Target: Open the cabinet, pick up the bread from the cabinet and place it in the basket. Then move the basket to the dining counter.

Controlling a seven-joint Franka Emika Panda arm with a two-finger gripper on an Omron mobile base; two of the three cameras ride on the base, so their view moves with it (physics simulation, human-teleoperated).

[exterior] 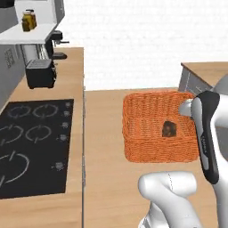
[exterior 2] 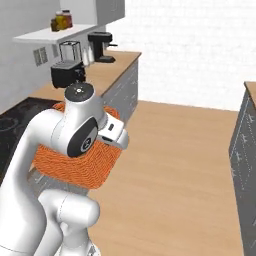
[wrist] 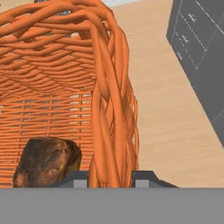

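A: Evidently, panel one: my gripper (wrist: 111,179) straddles one side wall of the basket (exterior: 151,116). State of the grip?

B: Narrowed onto the wicker. In the hand view one fingertip (wrist: 78,179) sits inside the wall and the other outside, with the woven rim rising between them. I read that as a pinch on the wall, not on the base.

A: And the bread (wrist: 47,161)?

B: It lies on the basket floor, just beside my inner fingertip, on the inside of the wall I hold. It appears free, touching nothing of mine.

A: Where does the basket rest?

B: On nothing; it hangs in the air from my gripper, above the light-wood floor.

A: Principal hazards from this configuration?

B: First, tilt. I hold a single wall, so the weight hangs to one side of my gripper; a further lift could swing the opposite side down and roll the bread toward it, or out. Second, slip. Woven strands are rounded and compliant, so a narrow pinch may creep up the rim under load. Third, dragging. A low carry could catch the base on a worktop edge and twist the basket out of the grip.
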